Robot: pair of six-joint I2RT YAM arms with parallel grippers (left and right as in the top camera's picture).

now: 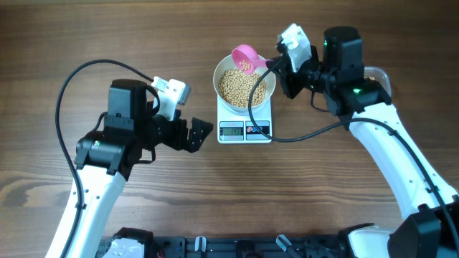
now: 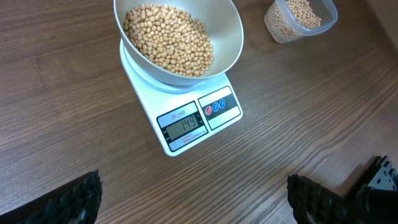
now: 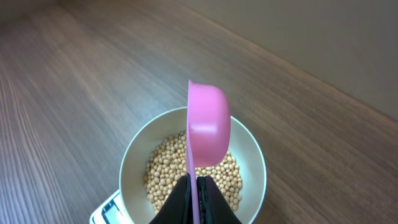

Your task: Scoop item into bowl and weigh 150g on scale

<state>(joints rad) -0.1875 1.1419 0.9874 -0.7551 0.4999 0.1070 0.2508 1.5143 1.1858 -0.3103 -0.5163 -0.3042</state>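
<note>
The white bowl (image 1: 218, 79) stands on the white scale (image 1: 244, 131), holding a heap of beige beans (image 1: 244, 86). The scale (image 2: 193, 124) shows 149 on its display in the left wrist view. My right gripper (image 1: 276, 64) is shut on the handle of a pink scoop (image 1: 246, 57), which hangs over the bowl's far rim. In the right wrist view the scoop (image 3: 208, 124) is turned on its side above the beans (image 3: 165, 174). My left gripper (image 1: 204, 132) hovers to the left of the scale, open, with bare table between its fingers (image 2: 87, 196).
A clear plastic tub (image 2: 300, 18) with more beans stands to the right of the scale; the right arm mostly hides it in the overhead view. A black cable (image 1: 301, 132) hangs in the air from the right arm.
</note>
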